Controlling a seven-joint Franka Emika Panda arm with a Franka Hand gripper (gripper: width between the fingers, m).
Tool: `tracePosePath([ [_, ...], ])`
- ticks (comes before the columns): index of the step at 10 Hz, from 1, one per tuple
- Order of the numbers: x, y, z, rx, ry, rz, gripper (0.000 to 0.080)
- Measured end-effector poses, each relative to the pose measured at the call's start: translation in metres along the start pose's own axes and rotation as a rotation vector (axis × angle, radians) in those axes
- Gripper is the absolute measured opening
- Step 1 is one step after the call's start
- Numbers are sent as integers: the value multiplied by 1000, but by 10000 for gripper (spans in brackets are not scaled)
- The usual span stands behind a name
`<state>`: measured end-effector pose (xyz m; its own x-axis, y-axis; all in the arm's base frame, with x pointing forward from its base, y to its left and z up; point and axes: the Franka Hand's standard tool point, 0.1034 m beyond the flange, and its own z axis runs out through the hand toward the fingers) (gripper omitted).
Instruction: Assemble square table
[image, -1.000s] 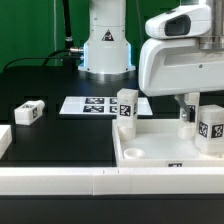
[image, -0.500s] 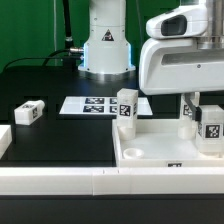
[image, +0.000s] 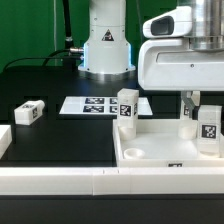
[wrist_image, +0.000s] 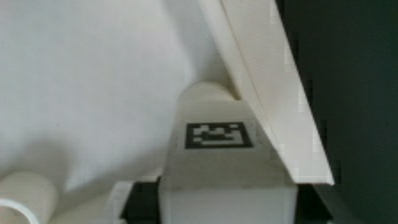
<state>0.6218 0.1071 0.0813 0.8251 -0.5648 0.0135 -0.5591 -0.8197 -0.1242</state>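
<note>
The square table top (image: 150, 150) is a white rimmed tray at the exterior view's lower right. One white tagged leg (image: 125, 106) stands upright at its far left corner. My gripper (image: 203, 112) is shut on a second leg (image: 209, 128) and holds it upright over the tray's right side. In the wrist view this leg (wrist_image: 217, 140) sits between my dark fingers (wrist_image: 146, 200), close beside the tray's raised rim (wrist_image: 267, 80). A round socket (wrist_image: 22, 195) shows nearby. A third leg (image: 28, 112) lies on the black table at the left.
The marker board (image: 92, 104) lies behind the tray, in front of the robot base (image: 106, 50). A long white border rail (image: 70, 180) runs along the front edge. Another white part (image: 4, 140) shows at the far left edge.
My gripper with the held leg has shifted only slightly over the tray's right side. Nothing else has moved.
</note>
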Motion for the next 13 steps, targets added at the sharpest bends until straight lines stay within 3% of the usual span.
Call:
tracePosePath([
  [2, 0, 1, 0, 19, 5, 227, 285],
  [5, -2, -1, 1, 24, -3, 600, 285],
  [8, -1, -1, 2, 26, -8, 737, 285],
  [9, -2, -1, 2, 26, -8, 708, 360],
  [10, -1, -1, 1, 27, -7, 626, 360],
  [11, -1, -2, 0, 28, -5, 577, 545],
  [12, -1, -3, 0, 29, -4, 522, 617],
  [13, -1, -3, 0, 29, -2, 450, 617],
])
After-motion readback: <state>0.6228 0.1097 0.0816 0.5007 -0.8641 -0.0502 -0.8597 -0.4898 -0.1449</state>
